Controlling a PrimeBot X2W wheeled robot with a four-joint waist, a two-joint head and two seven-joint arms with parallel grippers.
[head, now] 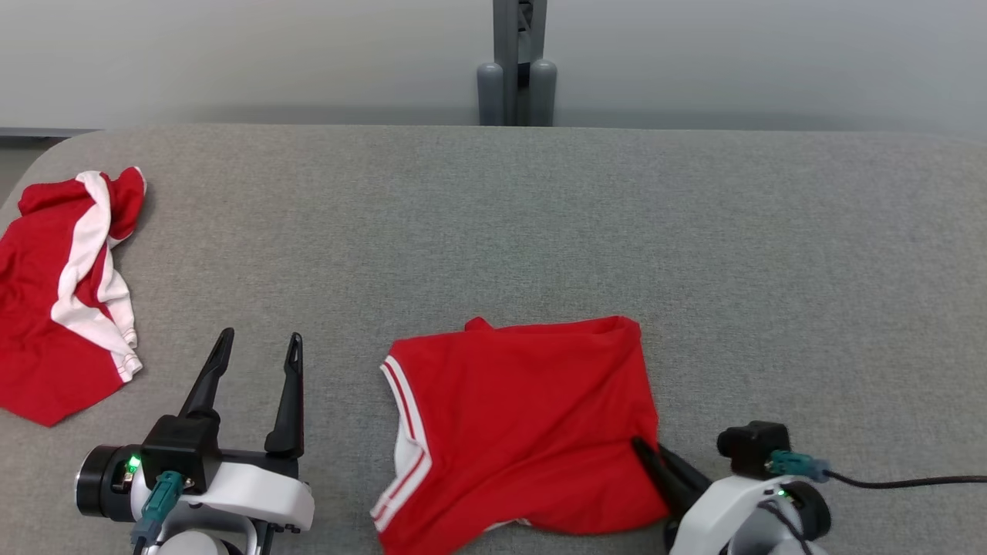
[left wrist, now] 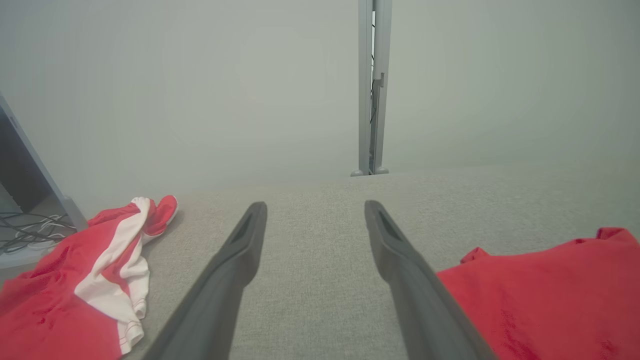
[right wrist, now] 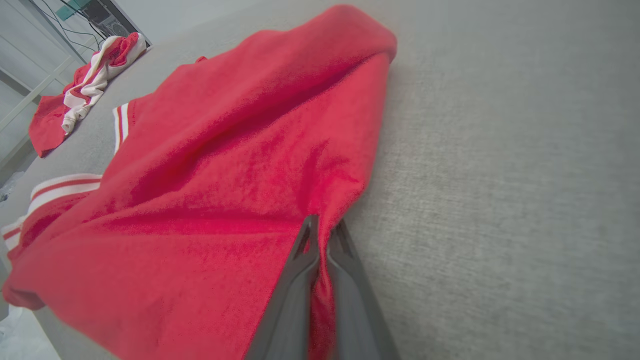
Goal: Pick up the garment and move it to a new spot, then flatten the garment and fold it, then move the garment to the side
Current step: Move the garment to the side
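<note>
At the far left of the counter [head: 540, 216] lies a second garment [head: 54, 308], red with a white band, crumpled and well apart from my work; I judge it no obstacle unless I carry my load that way. Next comes my left gripper [head: 261, 336], released, its jaws spread wide above bare grey cloth, pointing away from me and touching nothing. Just to its right, but apart from it, begins the striped left edge of the red garment [head: 524, 416], which lies at the front middle of the counter, mostly flat yet rumpled, with a fold along its far edge. My right gripper [head: 648, 447] is clenched on that garment at its right edge, near the front corner; in the right wrist view a pinch of red cloth runs up between the two fingers [right wrist: 295, 290]. So the whole garment stretches leftward and away from my grasp, its span running across me toward the left gripper. Lifted from this one corner, I expect the rest to hang and drag. The grey stretch further right looks a fair new spot; a grey post [head: 515, 69] stands behind the back edge, well clear.
</note>
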